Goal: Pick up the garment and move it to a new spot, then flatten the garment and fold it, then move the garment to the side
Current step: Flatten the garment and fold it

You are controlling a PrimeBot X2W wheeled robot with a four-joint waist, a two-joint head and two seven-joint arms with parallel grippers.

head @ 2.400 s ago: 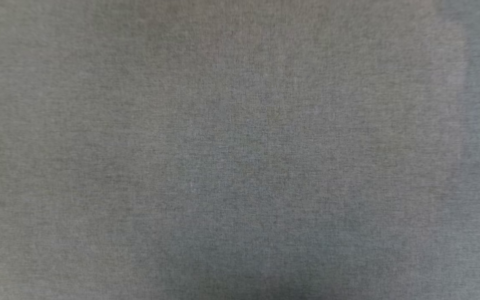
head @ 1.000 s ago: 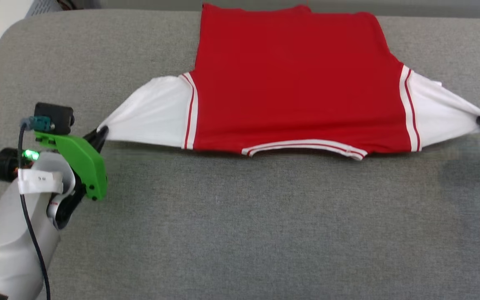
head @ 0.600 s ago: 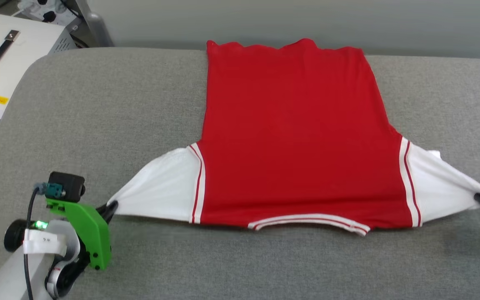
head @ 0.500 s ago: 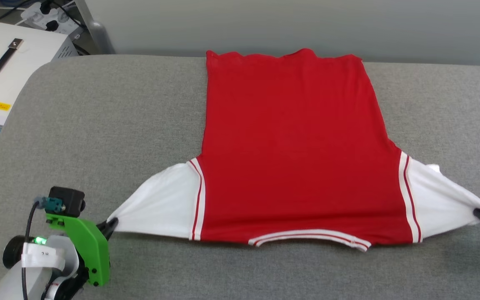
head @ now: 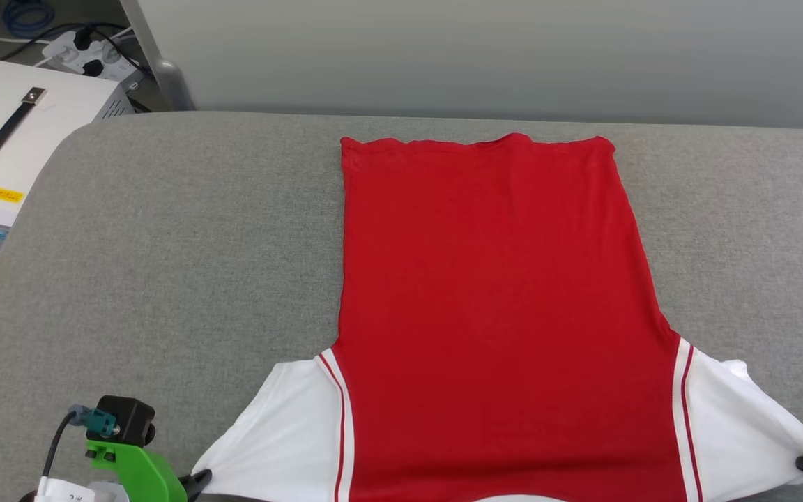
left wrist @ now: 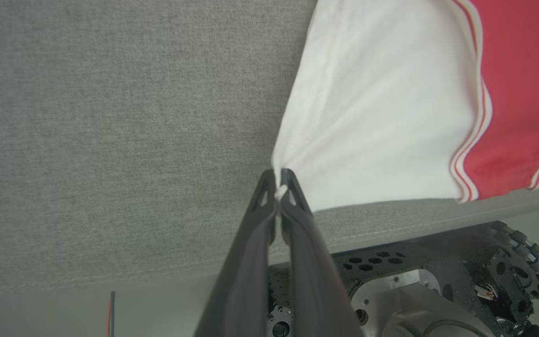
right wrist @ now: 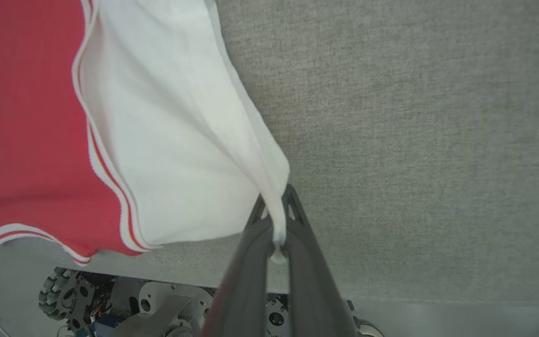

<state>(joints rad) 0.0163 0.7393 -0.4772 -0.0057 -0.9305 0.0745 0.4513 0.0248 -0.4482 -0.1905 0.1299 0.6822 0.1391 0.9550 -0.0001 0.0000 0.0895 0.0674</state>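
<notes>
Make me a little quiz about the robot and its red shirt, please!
1. True or false: the red shirt lies on the grey surface.
2. What is the left gripper pinching? A: a white sleeve. B: the red bottom edge. C: nothing.
3. Fill in: the right gripper is shut on the other white ___.

Key: 1 true. 2 A. 3 sleeve.

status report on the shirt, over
Left gripper shut on one white sleeve tip, right gripper shut on the other. Red garment spread plain side up on grey table. White case off table's far left, apart.
</notes>
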